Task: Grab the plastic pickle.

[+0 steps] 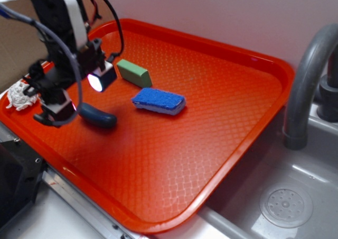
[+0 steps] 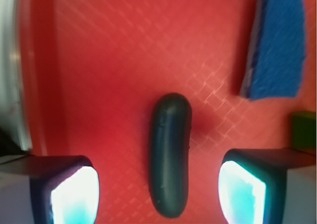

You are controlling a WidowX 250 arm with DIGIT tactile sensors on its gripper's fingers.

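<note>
1. The pickle (image 2: 171, 154) lies flat on the orange tray (image 1: 211, 117), near its left side; in the exterior view (image 1: 98, 116) its left end is hidden behind the gripper
2. The gripper (image 2: 158, 192) is spread wide, one finger (image 2: 74, 194) on each side of the pickle with a clear gap to both; it holds nothing
3. In the wrist view the fingers are cut off by the lower edge, and their pads glow white-blue, washed out
4. In the exterior view the gripper (image 1: 79, 96) sits low over the tray; whether its tips touch the tray I cannot tell. The arm above it runs out of the top left corner
5. A blue sponge (image 1: 159, 101) lies just beyond the pickle, apart from it; in the wrist view (image 2: 277, 40) it is blurred and cut by the top edge
6. A green block (image 1: 134, 73) lies behind the sponge; the wrist view shows only a dark green corner (image 2: 303, 130) at the right edge
7. A white netted thing (image 1: 20, 95) rests on the tray's left rim, partly hidden by the arm; what it is I cannot tell
8. To the right stands a grey faucet (image 1: 306, 80), cut off by the right edge, over a sink (image 1: 285, 204) with a round drain
</note>
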